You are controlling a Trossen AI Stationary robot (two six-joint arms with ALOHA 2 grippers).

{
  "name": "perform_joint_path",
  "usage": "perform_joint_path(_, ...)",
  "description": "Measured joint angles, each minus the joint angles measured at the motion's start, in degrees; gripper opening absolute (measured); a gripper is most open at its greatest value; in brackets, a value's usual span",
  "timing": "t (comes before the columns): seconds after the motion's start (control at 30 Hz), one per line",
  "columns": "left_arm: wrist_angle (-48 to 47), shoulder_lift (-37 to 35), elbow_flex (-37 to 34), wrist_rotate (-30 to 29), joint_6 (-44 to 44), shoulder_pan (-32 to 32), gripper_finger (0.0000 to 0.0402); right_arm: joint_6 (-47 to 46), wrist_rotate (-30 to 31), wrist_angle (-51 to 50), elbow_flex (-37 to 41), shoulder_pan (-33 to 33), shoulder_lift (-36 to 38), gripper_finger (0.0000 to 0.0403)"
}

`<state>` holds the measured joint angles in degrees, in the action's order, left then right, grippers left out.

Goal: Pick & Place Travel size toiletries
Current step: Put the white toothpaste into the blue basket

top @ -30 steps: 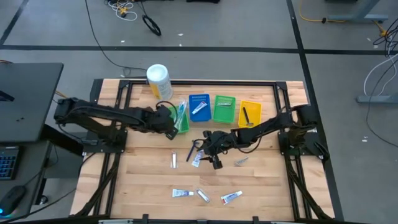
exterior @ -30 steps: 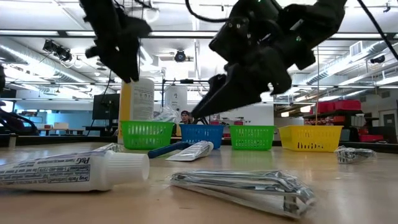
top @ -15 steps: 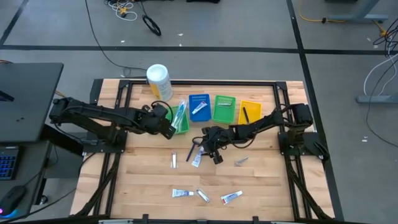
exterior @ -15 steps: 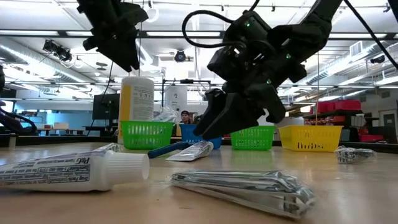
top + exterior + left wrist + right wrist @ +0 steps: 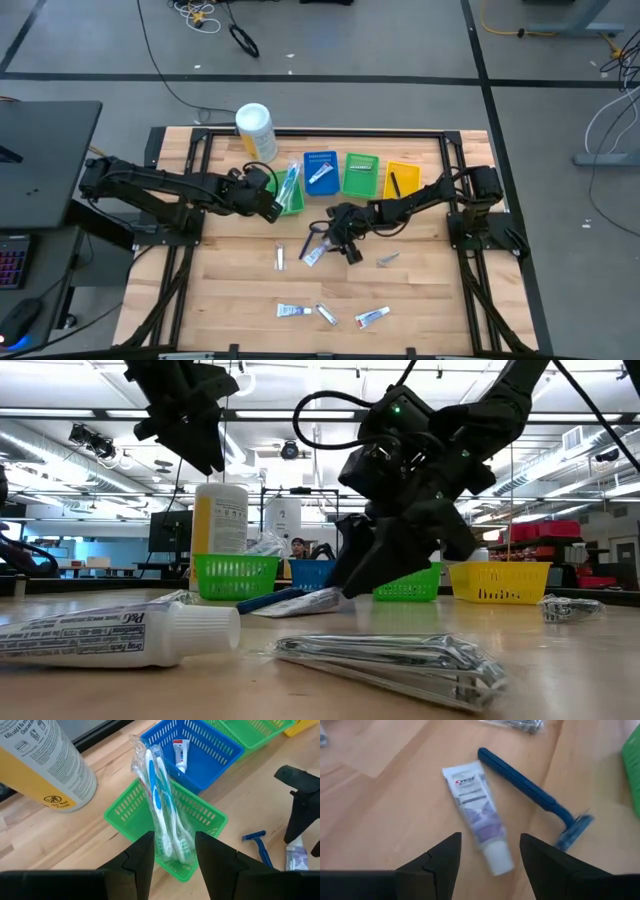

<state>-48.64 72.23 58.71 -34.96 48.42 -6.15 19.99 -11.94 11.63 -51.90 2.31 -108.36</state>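
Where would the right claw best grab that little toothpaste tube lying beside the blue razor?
Probably across the flat middle of the toothpaste tube, coming straight down from above. It lies flat on the table, so only its two long edges offer opposing sides. The right gripper is open above it, fingers either side. The blue razor lies close on one side, so that finger needs care.

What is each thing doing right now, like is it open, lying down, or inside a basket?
Left gripper: open, above the wrapped toothbrushes.
Wrapped toothbrushes: leaning in the green basket.
Right gripper: open, above the toothpaste tube.
Toothpaste tube: lying flat on the table, capped.
Blue razor: lying on the table.
White canister: standing upright.
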Motion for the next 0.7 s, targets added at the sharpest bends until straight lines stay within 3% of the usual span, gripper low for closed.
perform_joint_path(0.57, 0.02, 0.02, -0.01, 0.09, 0.26, 0.0, 0.0151, -0.66, -0.75, -0.11, -0.2, 1.07, -3.13, 0.0212)
perform_joint_path(0.7, 0.0, 0.02, -0.01, 0.09, 0.24, 0.02, 0.0151, -0.44, -0.74, 2.51, -0.19, 1.39, -3.94, 0.0187)
